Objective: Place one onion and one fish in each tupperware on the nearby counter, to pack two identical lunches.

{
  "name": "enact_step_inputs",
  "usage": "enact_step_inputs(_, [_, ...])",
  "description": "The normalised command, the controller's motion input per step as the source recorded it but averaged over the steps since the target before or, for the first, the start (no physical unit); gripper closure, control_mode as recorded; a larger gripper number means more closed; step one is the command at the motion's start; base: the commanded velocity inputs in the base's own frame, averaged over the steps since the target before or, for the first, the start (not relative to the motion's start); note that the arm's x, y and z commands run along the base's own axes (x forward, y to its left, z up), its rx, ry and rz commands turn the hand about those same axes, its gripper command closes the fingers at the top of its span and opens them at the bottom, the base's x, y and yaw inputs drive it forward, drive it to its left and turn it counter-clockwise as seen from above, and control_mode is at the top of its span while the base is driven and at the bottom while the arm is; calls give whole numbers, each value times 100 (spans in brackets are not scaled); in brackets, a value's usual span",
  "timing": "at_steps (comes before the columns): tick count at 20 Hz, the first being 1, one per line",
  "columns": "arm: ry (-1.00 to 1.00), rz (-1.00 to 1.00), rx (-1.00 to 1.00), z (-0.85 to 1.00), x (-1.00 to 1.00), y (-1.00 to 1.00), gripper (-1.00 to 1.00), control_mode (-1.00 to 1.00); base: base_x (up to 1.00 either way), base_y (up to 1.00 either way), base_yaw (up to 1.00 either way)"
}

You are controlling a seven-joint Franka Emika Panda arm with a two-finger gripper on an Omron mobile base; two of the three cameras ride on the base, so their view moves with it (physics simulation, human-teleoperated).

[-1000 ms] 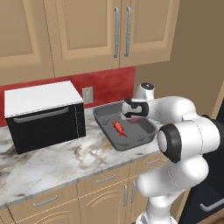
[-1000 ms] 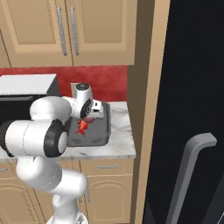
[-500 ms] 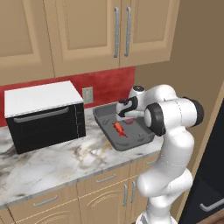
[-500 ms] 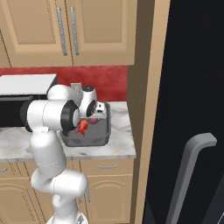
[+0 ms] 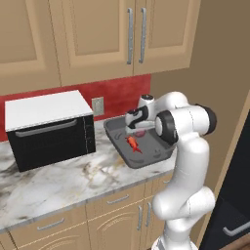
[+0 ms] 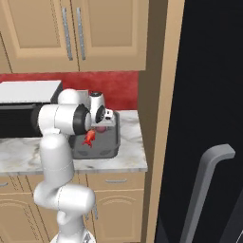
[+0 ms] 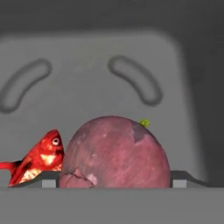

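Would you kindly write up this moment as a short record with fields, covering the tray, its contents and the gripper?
tray: dark grey tupperware, on the marble counter right of the microwave
fish: one red-orange fish lying inside the tray
onion: purplish-red onion in the tray, right beside the fish, between the gripper's fingertips
gripper: gripper low over the tray, jaws wide around the onion; grip or release cannot be told
lunch status: this tray holds one onion and one fish
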Motion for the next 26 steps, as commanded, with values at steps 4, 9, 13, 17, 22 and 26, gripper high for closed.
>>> enact_step_inputs(4, [0, 0, 0, 38, -14, -20, -100, -100, 0, 0, 0])
enact_step_inputs(9, [-11, 0, 0, 19, -48, 3, -100, -100, 0, 0, 0])
enact_step_inputs(13, [-8, 0, 0, 10, -55, 2, -100, -100, 0, 0, 0])
enact_step_inputs(17, [-22, 0, 0, 56, -100, -13, -100, -100, 0, 0, 0])
enact_step_inputs(22, [-26, 1, 0, 99, -100, -16, -100, -100, 0, 0, 0])
enact_step_inputs(26, [-15, 0, 0, 100, -100, -17, -100, -100, 0, 0, 0])
